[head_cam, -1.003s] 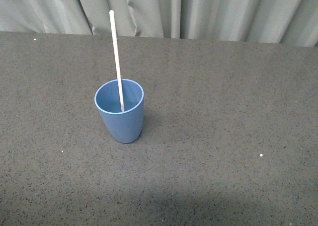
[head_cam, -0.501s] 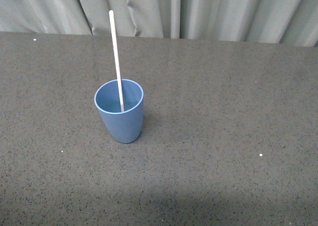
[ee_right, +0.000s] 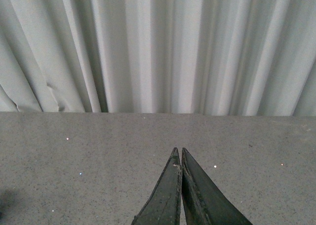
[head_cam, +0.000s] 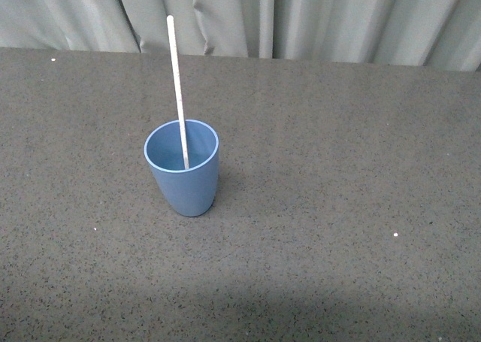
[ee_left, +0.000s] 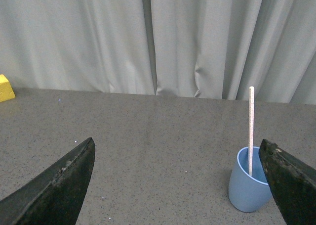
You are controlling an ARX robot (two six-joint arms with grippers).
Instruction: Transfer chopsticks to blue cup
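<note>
Nothing has moved since earlier beyond a faint frame shift. Blue cup (head_cam: 183, 169) upright on dark speckled tabletop (head_cam: 338, 207); chopsticks (head_cam: 176, 86) stand in it, leaning on the far rim, lower end hidden inside. Left tool (ee_left: 177, 185) spread wide, empty, finger bases cut off. Right tool (ee_right: 178, 173) pressed closed, empty. Yellow block (ee_left: 6, 88) partly cropped.

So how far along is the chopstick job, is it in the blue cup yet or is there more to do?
It looks done. The chopsticks stand inside the blue cup, lower end in the cup, leaning on its far rim. Nothing is in hand: the left gripper is open and empty, back from the cup, and the right gripper is shut on nothing. No other stick shows on the table.
</note>
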